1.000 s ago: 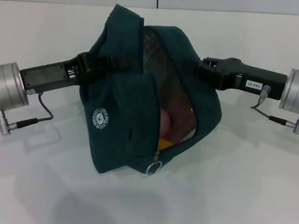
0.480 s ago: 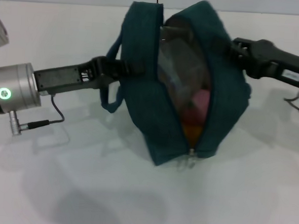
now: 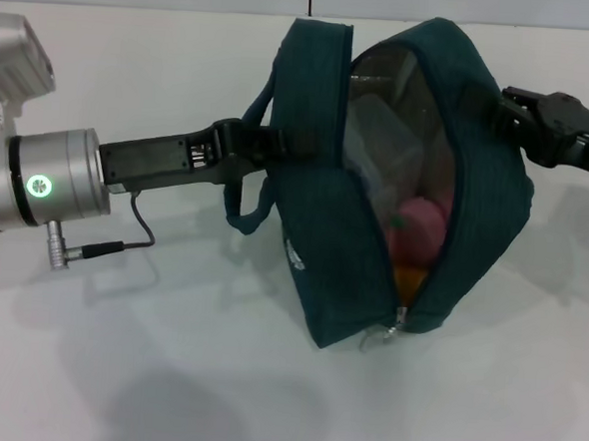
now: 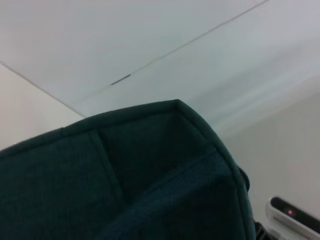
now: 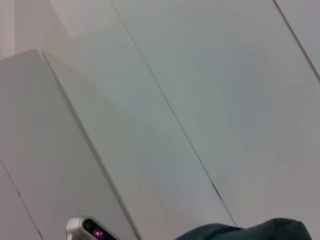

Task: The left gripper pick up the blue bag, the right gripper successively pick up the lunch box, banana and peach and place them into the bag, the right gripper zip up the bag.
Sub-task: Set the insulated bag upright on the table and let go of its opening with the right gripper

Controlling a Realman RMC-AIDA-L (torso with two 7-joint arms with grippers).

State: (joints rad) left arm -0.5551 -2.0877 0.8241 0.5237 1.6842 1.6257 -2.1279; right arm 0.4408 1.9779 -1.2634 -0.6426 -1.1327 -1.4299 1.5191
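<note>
- The blue bag (image 3: 323, 252) is sitting on the white table (image 3: 165, 373) between the two arms, tilted, with its mouth gaping toward the camera.
- The left gripper (image 3: 264, 144) is reaching in from the left of the head view and is clenching the bag's left side at the handle strap (image 3: 244, 202); the loop of that strap is hanging below the fingers.
- The right gripper (image 3: 511, 114) is meeting the bag's right wall from the right. Its fingertips are clamped on the fabric.
- The lunch box (image 3: 384, 151) is showing as a clear container deep inside the bag, against the silver lining.
- The peach (image 3: 419, 233) is lying in front of the box, near the lower end of the opening.
- The banana (image 3: 408, 280) is showing as a yellow-orange patch just below the peach.
- The zip pull (image 3: 383, 331) is hanging at the bottom end of the opening, which is standing unzipped.
- The lower part of the left wrist view is being filled by the bag's fabric.
</note>
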